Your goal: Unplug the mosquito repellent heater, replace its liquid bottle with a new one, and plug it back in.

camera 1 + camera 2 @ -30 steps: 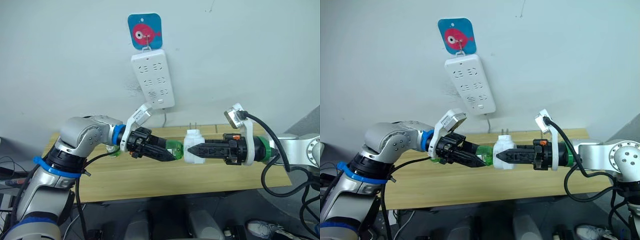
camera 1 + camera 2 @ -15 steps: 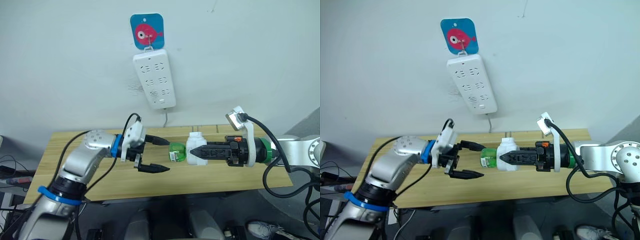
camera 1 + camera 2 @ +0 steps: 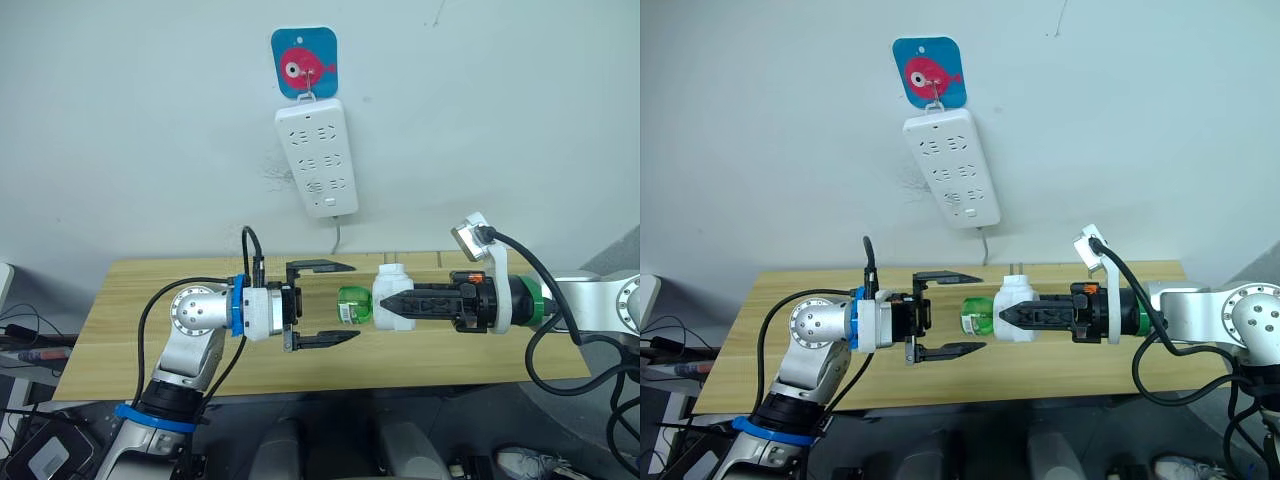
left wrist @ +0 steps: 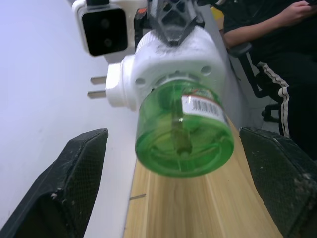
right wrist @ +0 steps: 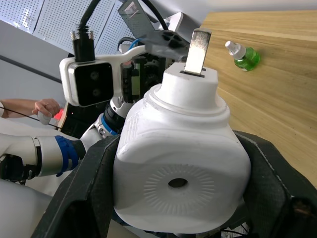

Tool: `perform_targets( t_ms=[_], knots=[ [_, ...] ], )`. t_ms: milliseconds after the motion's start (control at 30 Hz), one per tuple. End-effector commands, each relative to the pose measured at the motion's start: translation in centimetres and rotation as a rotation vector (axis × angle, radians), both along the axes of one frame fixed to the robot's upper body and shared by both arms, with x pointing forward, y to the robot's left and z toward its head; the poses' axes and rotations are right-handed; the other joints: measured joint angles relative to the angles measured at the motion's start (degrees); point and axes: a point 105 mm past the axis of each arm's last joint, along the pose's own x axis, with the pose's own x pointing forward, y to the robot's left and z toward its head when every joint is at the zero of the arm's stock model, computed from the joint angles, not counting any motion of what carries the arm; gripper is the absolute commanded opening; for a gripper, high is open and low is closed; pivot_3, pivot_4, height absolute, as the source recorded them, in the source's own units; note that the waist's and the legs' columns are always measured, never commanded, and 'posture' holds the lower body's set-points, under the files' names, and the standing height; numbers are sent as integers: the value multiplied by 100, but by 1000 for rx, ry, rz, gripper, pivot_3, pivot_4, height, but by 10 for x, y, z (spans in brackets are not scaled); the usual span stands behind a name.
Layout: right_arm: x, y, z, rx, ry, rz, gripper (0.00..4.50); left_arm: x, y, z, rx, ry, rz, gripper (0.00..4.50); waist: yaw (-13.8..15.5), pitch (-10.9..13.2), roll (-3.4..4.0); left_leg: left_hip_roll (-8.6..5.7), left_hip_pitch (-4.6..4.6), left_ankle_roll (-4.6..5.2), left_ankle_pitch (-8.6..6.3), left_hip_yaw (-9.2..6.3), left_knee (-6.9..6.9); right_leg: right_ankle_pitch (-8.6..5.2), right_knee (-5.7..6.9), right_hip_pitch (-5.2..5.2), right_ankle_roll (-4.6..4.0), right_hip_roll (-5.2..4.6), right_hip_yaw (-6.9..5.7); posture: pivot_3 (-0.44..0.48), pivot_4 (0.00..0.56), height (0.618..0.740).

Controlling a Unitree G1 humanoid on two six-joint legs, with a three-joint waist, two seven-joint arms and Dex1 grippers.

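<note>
The white mosquito repellent heater (image 3: 389,281) hangs in the air above the table, prongs pointing level toward the wall, with my right gripper (image 3: 392,304) shut on it. A green liquid bottle (image 3: 352,303) sticks out of its base toward my left arm. My left gripper (image 3: 338,303) is open, one finger on the wall side and one on the front side of the bottle's end, touching neither. In the left wrist view the bottle (image 4: 183,134) sits between the wide-apart fingers (image 4: 69,183). Another green bottle (image 5: 242,57) with a white cap lies on the table.
A white power strip (image 3: 318,155) hangs on the wall under a blue fish hook (image 3: 305,63), above and behind the grippers. The wooden table (image 3: 130,320) runs below both arms. A seated person (image 4: 277,49) is beyond the table's end.
My left gripper let go of the green bottle, opened wide and turned its wrist. The right gripper and heater have stayed put.
</note>
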Motion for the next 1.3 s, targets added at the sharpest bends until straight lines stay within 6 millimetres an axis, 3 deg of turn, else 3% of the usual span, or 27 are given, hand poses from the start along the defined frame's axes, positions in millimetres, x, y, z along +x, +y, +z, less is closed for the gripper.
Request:
perform_targets(
  t_ms=[33,167,300,367,467,567,700,1033,1233,1300],
  knots=[
    [0,0,11,20,-44,1,3039,-5,-4,12,-29,-26,-40,3504,-1,0,0,0,0,0,0,0,0,0,0,0,0,0,0,-190,176,740],
    [0,0,11,18,-44,-5,3039,-8,-6,20,-33,-20,-61,2336,-4,0,0,0,0,0,0,-2,0,0,0,0,0,1,-1,-195,178,740],
    [0,-1,9,11,-46,-13,3039,-12,-3,24,33,69,-91,2265,-10,0,0,2,0,0,0,-3,0,0,0,1,0,4,-2,-194,178,740],
    [-1,-2,9,6,-49,-16,3039,-8,2,20,119,261,-81,2265,-24,0,0,4,0,0,0,-7,-1,0,1,0,0,7,-4,-191,177,740],
    [0,-3,8,-9,-66,-20,3039,0,13,23,179,754,-58,2265,-42,1,-2,3,0,0,0,-12,1,-1,4,2,1,15,-9,-182,175,740],
    [1,-3,7,-30,-91,-18,3039,-2,28,31,243,1086,-131,2265,-77,3,0,-1,2,0,1,-15,2,-4,6,3,7,29,-12,-184,176,740],
    [1,-3,7,-31,-97,-15,3039,11,36,30,263,1141,-89,2265,-133,4,-3,0,2,0,0,-13,-1,-16,2,2,27,34,-10,-189,177,740],
    [3,-4,9,-19,-91,-31,3039,12,28,18,222,1083,-48,2265,-130,5,-4,5,1,0,0,-12,-3,-2,2,-1,2,19,-6,-187,174,740],
    [5,-5,11,-1,-79,-46,3039,6,31,9,263,986,-42,4164,-128,6,-3,5,4,0,0,-5,-2,-2,3,-2,1,14,0,-184,175,740],
    [8,-5,14,15,-75,-59,3039,0,35,3,297,988,-45,4446,-127,6,-4,5,3,0,0,-7,-4,-2,1,-2,1,14,-2,-185,176,740]
  ],
)
